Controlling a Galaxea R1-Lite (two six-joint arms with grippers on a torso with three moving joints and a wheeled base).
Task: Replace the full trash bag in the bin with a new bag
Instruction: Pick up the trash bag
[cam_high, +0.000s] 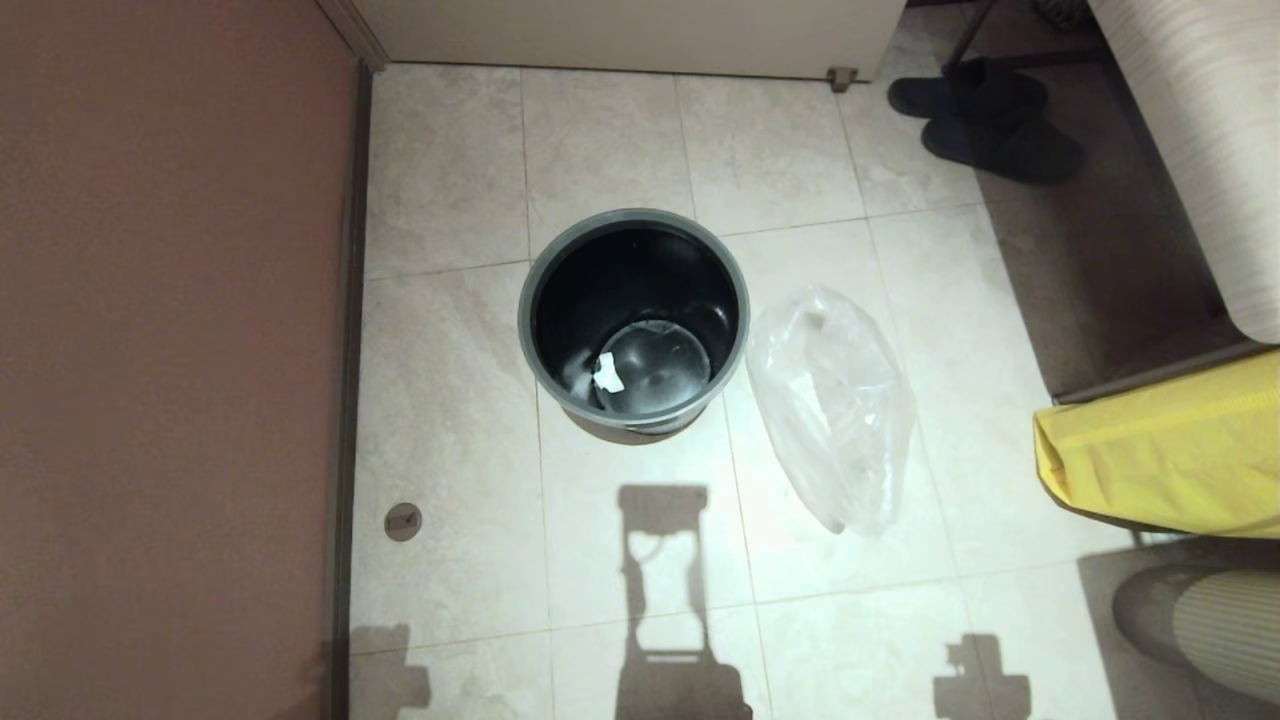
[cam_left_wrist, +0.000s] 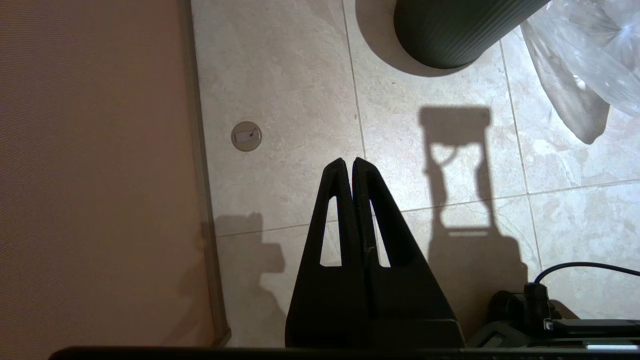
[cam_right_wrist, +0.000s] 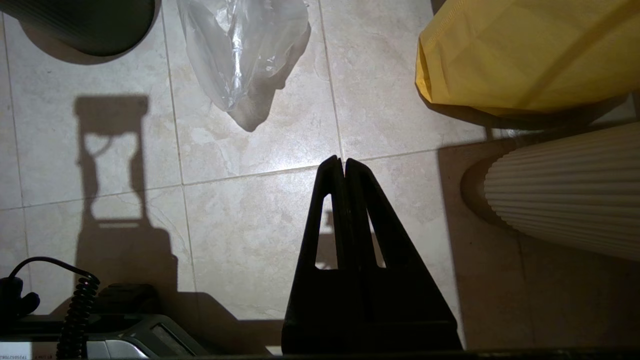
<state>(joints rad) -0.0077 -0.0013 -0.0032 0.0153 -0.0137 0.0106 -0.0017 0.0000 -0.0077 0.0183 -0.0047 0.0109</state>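
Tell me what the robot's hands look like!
Both are black. The left gripper and the right gripper each have two long pointed fingers with a triangle-shaped hole in each. Together they look like a tall black triangle. Black cables sit behind them, one curly like a spring.

Clear new bag (cam_high: 832, 410) lies beside upright bin (cam_high: 634, 318).

I see a yellow sack (cam_high: 1170, 455) at the right, a ribbed cream cylinder (cam_high: 1215, 625) just below it, dark slippers (cam_high: 985, 115) at the far edge, and a round floor plug (cam_high: 403, 521) beside the wall (cam_high: 170, 350).
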